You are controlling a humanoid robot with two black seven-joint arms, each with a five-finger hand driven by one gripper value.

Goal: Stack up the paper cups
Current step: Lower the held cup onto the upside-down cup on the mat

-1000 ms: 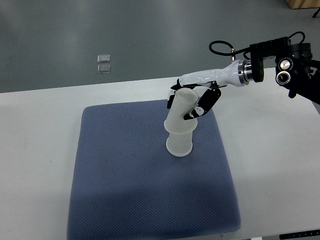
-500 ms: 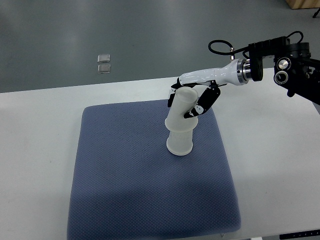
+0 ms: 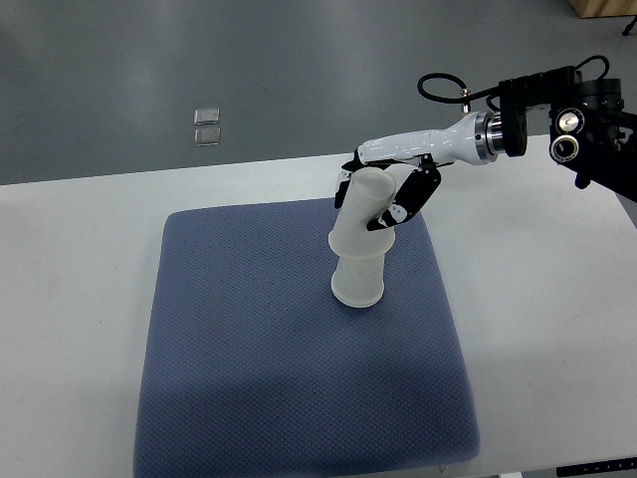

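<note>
Right robot hand [image 3: 383, 194] clasping upper paper cup [image 3: 365, 214], inverted, tilted up-right, on lower paper cup [image 3: 358, 281]

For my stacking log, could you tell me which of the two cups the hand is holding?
The upper cup, inverted over the lower cup; the right hand grips it, while the lower one stands untouched on the mat.
</note>
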